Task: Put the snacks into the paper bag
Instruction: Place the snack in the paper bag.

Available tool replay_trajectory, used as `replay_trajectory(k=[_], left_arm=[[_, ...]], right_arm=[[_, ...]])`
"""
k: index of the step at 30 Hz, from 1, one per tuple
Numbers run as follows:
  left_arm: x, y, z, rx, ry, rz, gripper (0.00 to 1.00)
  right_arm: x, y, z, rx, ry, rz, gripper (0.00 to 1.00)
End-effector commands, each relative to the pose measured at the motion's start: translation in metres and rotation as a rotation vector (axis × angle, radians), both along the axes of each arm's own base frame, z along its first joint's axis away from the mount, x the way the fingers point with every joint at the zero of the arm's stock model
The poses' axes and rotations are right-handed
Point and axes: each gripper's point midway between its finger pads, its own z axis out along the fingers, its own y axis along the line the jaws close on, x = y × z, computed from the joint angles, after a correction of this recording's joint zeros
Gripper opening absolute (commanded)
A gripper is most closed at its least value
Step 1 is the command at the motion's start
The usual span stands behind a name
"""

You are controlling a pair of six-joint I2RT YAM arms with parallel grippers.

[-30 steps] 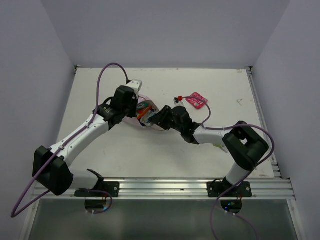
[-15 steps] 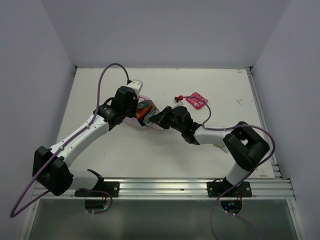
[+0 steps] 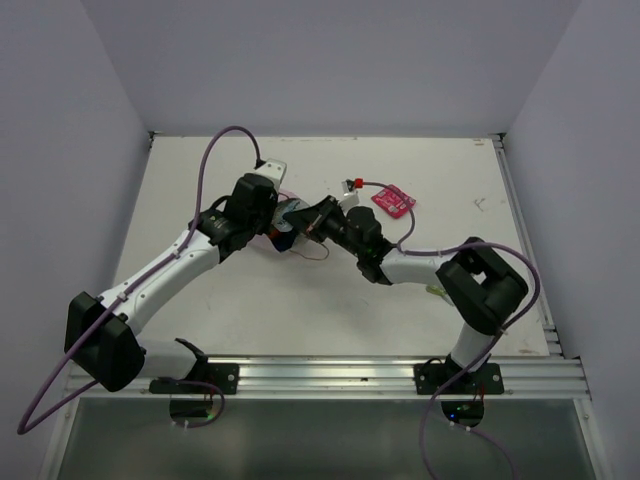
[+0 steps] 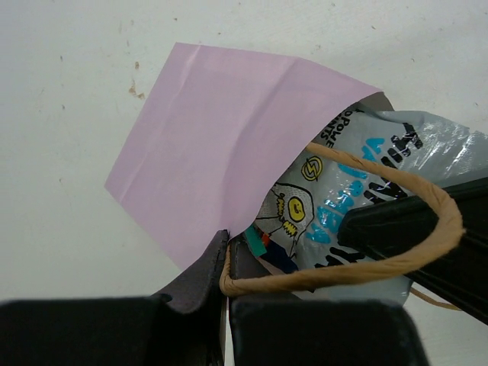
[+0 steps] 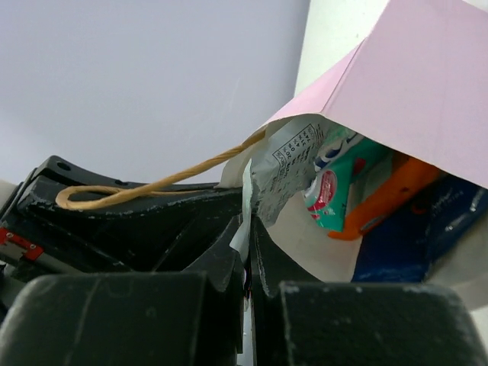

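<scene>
A pale pink paper bag (image 4: 229, 137) lies on its side on a white table (image 3: 250, 300), with its mouth open toward the right arm. Two black-and-white robot arms meet at the bag, one from each side.

The left gripper (image 4: 227, 255) is clenched on the bag's rim at one corner of the mouth. Its two black fingers pinch the paper with no gap between them. A tan string handle (image 4: 381, 259) arcs out from the mouth just beside that grip (it passes in front of one black finger of the other arm).

The right gripper (image 5: 248, 229) is at the bag's mouth, its fingers pressed tight on the edge of the silver-grey packet (image 4: 358, 175). This is a crinkled foil pack with blue lettering and a small yellow cartoon figure. The packet is partly inside the bag, and its outer part sticks out past the rim.

Deeper inside the bag, seen from the right wrist, three more packets are in view. The teal-green packet (image 5: 339, 191) and the orange packet (image 5: 393, 187) touch each other. The dark blue packet (image 5: 427, 236) sits below them, against the bag's lower wall.

The pink-red packet (image 3: 393, 201) lies flat on the table outside the bag. It is well apart from the bag, beyond the right gripper, on the side away from the left arm.
</scene>
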Motion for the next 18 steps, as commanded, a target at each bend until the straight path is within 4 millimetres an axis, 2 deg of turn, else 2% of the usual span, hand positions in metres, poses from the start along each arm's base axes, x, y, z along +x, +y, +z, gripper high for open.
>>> replay_trajectory(k=[1,4,11,18], left_arm=[[0.012,-0.001,0.040,-0.017,-0.114,0.024,0.00],[0.011,0.002,0.039,-0.010,-0.109,0.039,0.00],[0.009,-0.005,0.044,-0.059,-0.104,0.025,0.00],[0.005,-0.006,0.043,-0.069,-0.095,0.021,0.00]], right_arm=[[0.002,0.014,0.048,0.152,-0.111,0.027,0.00],[0.004,0.016,0.047,0.174,-0.131,0.017,0.00],[0.011,0.023,0.035,0.203,-0.151,0.011,0.00],[0.020,0.033,0.014,0.151,-0.149,0.004,0.00]])
